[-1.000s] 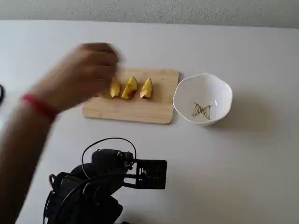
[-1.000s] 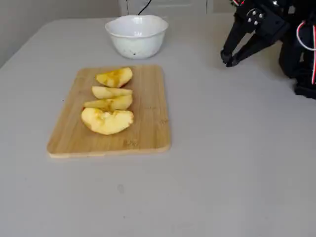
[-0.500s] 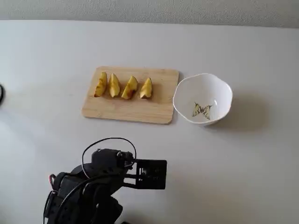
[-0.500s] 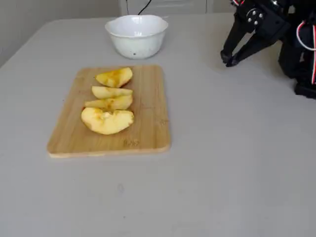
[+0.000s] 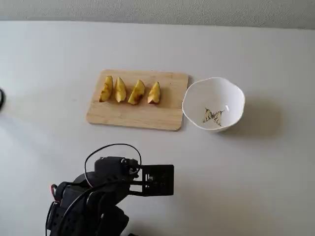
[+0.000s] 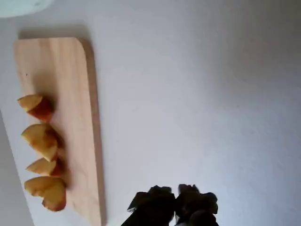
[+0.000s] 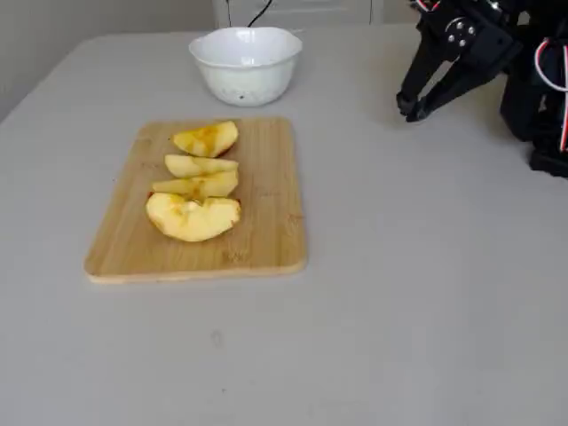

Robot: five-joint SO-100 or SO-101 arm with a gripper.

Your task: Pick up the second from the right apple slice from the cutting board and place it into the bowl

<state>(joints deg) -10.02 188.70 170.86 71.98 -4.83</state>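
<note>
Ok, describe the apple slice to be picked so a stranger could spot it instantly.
Find the cutting board left of the bowl in a fixed view; four wedges lie in a row on it. The apple slice is second from the bowl end, leaning sideways, while the wedge beside the bowl shows redder skin.

A pale grey table (image 7: 426, 293) fills most of what I can see, its top matte and plain, with a rounded far corner at the left in a fixed view. Beyond its far edge stands a light wall (image 7: 106, 16), and against it a white panelled piece of furniture (image 7: 293, 11) with a dark cable (image 7: 260, 12) hanging down. From the other side, a speckled grey wall (image 5: 157, 11) runs behind the table. The light is soft and even, giving faint shadows.
</note>
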